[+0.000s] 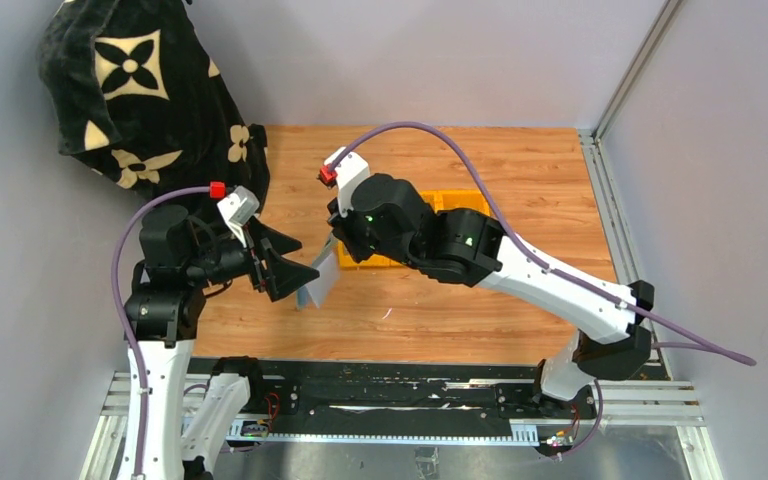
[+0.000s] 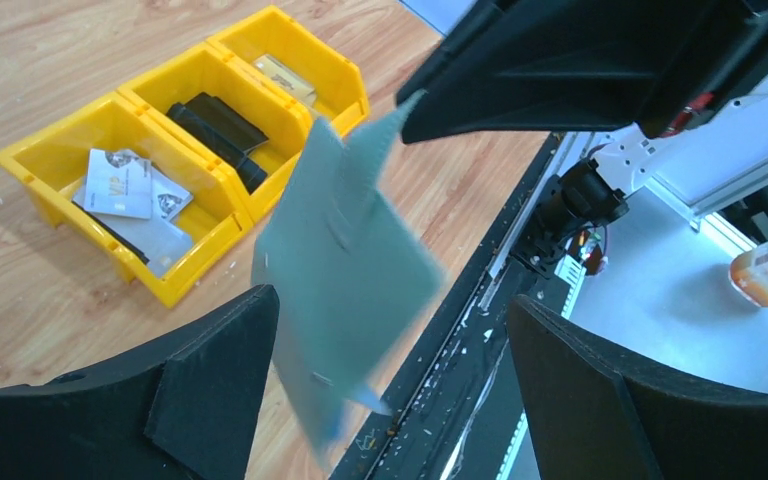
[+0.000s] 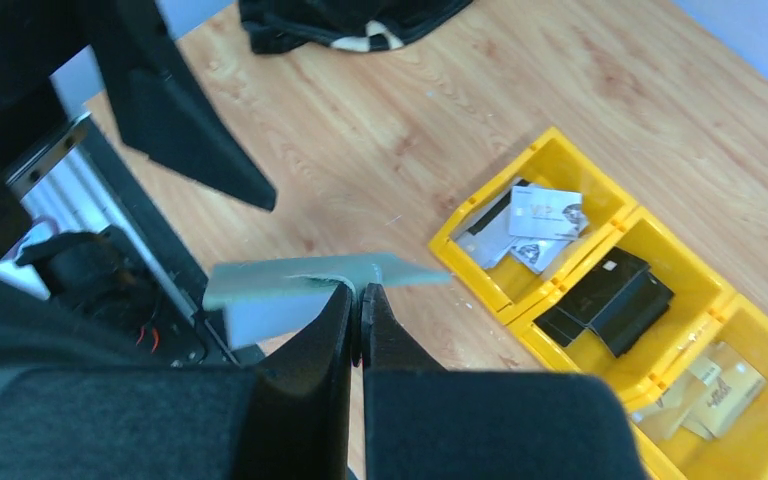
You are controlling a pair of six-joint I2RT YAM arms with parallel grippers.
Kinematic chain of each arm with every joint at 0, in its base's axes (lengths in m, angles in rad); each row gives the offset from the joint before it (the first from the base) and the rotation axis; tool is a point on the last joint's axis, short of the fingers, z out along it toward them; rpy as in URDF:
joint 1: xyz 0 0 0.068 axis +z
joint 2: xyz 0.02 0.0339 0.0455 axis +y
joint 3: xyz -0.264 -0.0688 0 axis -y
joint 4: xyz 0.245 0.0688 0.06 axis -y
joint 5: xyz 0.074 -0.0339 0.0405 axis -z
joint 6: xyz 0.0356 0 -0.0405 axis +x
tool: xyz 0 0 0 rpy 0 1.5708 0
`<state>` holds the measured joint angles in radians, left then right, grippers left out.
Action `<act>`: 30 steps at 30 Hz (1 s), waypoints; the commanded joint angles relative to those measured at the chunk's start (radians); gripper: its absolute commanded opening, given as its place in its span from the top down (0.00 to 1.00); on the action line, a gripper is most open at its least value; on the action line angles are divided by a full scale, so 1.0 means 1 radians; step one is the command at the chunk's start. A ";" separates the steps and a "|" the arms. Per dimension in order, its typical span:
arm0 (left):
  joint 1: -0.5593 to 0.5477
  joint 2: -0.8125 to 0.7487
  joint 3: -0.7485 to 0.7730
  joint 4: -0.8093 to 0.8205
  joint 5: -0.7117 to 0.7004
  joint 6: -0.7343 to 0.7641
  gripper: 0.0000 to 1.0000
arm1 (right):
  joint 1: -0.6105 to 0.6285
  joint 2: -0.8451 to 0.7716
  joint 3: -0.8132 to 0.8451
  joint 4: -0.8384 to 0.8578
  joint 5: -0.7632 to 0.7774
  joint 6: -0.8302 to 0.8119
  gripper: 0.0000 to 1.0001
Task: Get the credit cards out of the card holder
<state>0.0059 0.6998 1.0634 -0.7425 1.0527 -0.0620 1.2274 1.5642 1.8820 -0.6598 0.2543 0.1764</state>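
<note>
- While clamped at its edge by the fully closed right gripper (image 3: 359,295), the card holder (image 2: 345,270) is held above the table (image 1: 520,170).
- Left gripper (image 2: 390,305) is spread wide beside it.

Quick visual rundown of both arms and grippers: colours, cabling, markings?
White links, black joints on left arm and right arm. Black wedge fingers on left gripper and right gripper. Purple cable runs along each arm to a white wrist block with red connector. Green lights on right arm.

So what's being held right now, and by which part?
Right jaws pinch the card holder by its top edge; left jaws are open, holding nothing.
</note>
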 commanded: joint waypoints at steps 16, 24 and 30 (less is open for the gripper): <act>0.005 -0.089 -0.073 0.115 -0.109 -0.008 0.17 | 0.208 0.122 0.277 0.003 0.326 0.037 1.00; 0.005 -0.108 -0.069 0.154 -0.151 -0.038 0.54 | 0.223 0.105 0.270 0.007 0.332 0.044 1.00; 0.005 -0.135 -0.092 0.242 -0.183 -0.107 0.65 | 0.227 0.082 0.245 0.019 0.340 0.047 1.00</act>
<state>0.0059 0.5873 0.9882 -0.5922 0.8982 -0.1146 1.4303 1.6833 2.1235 -0.6720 0.5770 0.2111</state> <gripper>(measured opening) 0.356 0.022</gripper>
